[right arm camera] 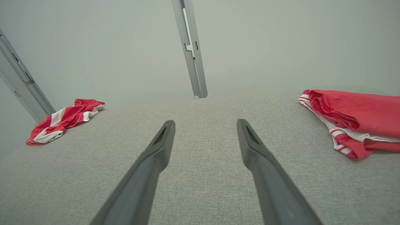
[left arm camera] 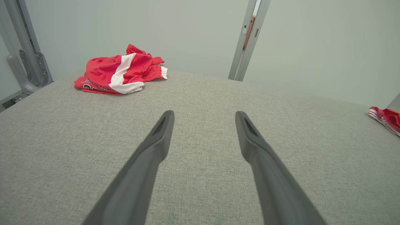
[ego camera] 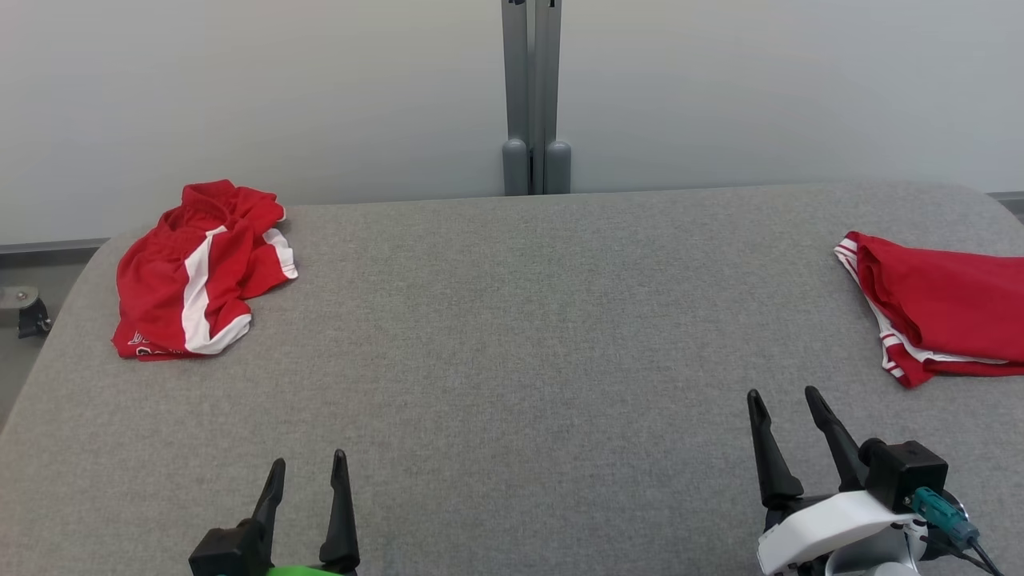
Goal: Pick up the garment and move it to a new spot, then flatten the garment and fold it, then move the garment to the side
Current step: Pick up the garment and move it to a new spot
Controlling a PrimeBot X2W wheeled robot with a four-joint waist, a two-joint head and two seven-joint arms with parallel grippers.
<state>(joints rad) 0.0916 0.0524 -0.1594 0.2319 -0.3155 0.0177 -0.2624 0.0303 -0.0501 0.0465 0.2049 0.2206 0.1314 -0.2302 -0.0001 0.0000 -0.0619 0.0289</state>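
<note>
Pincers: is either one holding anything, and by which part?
Nothing is held. The left pincer and right pincer are both open over the grey table; the crumpled garment at far left and the folded garment at far right lie untouched.

grey fabric work surface [ego camera: 512,336], pale wall [ego camera: 240,96] behind.
twin grey metal uprights [ego camera: 534,96] stand at the far edge's middle, against the wall; a small black fitting [ego camera: 34,320] sits beyond the left edge, lower down.
</note>
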